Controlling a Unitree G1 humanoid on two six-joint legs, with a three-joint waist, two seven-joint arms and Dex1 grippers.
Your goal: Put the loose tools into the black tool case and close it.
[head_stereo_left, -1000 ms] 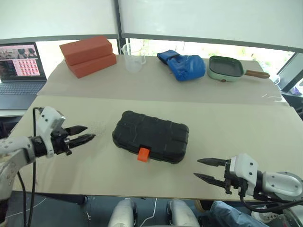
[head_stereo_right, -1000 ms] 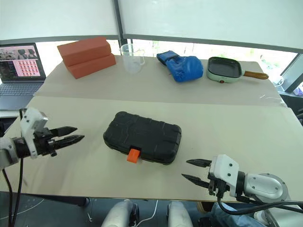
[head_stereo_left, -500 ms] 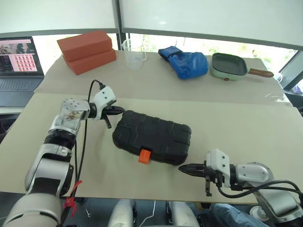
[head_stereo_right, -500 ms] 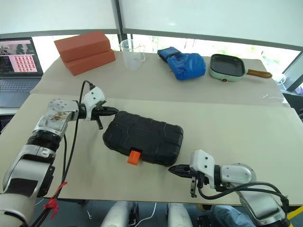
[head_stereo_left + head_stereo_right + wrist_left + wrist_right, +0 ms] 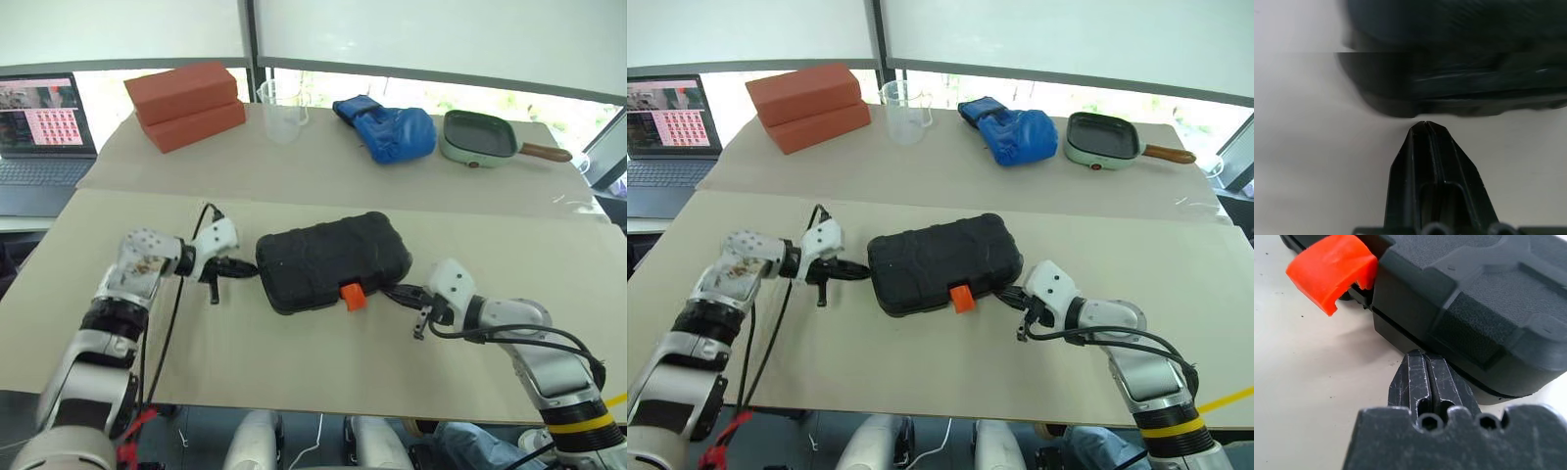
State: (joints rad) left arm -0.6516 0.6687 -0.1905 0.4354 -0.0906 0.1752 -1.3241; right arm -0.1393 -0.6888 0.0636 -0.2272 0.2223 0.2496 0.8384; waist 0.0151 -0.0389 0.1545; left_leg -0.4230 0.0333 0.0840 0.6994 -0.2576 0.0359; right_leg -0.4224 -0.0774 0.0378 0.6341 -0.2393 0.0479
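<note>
Tool case: a black moulded plastic hinged tool case (image 5: 333, 260) is seen lying closed near the middle of the beige counter (image 5: 294, 362), its long axis skewed, its small orange latch (image 5: 352, 295) on the edge facing the robot.
Left end effector: the left end effector (image 5: 247, 271) is clenched, nothing between its two black fingers; its tip is placed at the case's left end, touching it or just short of it, which cannot be told.
Right end effector: the right end effector (image 5: 397, 292) is clenched and empty; in the right wrist view its closed tip (image 5: 1422, 363) is pressed against the case's side wall, just beside the latch.
Back of the counter: two stacked red-brown bricks (image 5: 186, 105), a clear plastic measuring jug (image 5: 283, 111), a blue padded glove (image 5: 387, 130) and a green square pan with a wooden handle (image 5: 480, 140) are lined up well apart from the case.
Far left: an open laptop (image 5: 41, 132) is set beside the counter.
</note>
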